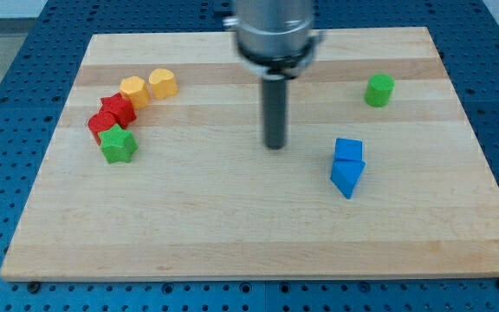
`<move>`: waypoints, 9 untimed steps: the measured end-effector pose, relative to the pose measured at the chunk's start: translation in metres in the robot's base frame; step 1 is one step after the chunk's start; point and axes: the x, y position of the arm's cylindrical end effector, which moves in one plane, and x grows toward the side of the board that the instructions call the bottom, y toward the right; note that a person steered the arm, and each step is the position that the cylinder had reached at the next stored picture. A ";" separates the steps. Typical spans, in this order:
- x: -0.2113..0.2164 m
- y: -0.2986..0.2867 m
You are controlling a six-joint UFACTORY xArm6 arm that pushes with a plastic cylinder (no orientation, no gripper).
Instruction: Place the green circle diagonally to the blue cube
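Left of the blue cube (pixel 348 150), my tip (pixel 274 146) (rod upright)

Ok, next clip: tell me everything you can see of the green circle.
The green circle is a short, bright green cylinder of plain solid colour. It stands upright on its flat base near the wooden board's upper right corner, alone, with nothing touching it. The blue cube lies below it and slightly toward the view's left, apart from it. My tip is well off to its left, not in contact.

Single view; high, angled down; whole board (pixel 232 243)
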 end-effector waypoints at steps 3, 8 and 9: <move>-0.042 0.161; -0.090 0.137; -0.114 0.126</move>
